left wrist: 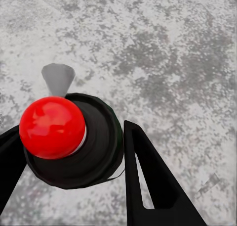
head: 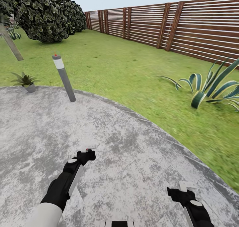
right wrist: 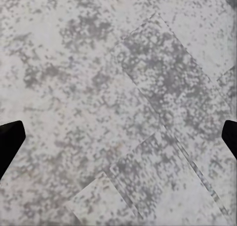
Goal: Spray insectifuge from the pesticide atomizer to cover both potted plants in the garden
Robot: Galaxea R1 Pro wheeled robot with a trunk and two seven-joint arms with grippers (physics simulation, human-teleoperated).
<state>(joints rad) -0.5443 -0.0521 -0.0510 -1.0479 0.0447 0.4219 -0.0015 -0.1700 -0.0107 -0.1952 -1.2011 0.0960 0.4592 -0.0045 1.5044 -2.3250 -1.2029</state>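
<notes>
My left gripper [head: 87,155] is shut on the pesticide atomizer [head: 88,150], low over the grey stone patio [head: 132,147]. In the left wrist view the atomizer [left wrist: 69,137] shows end-on as a dark round body with a red top [left wrist: 52,127], gripped between the black fingers [left wrist: 148,176]. A small potted plant [head: 25,80] with pointed green leaves in a grey pot stands at the patio's far left rim, well ahead of the left gripper. My right gripper [head: 181,191] hangs open over bare stone, its fingertips [right wrist: 10,139] wide apart with nothing between them.
A tilted grey lamp post [head: 63,77] with a red top stands at the patio's far edge, right of the potted plant. A large striped agave [head: 212,87] grows on the lawn at right. Along the back run a brown slat fence [head: 186,25] and dark trees [head: 43,15].
</notes>
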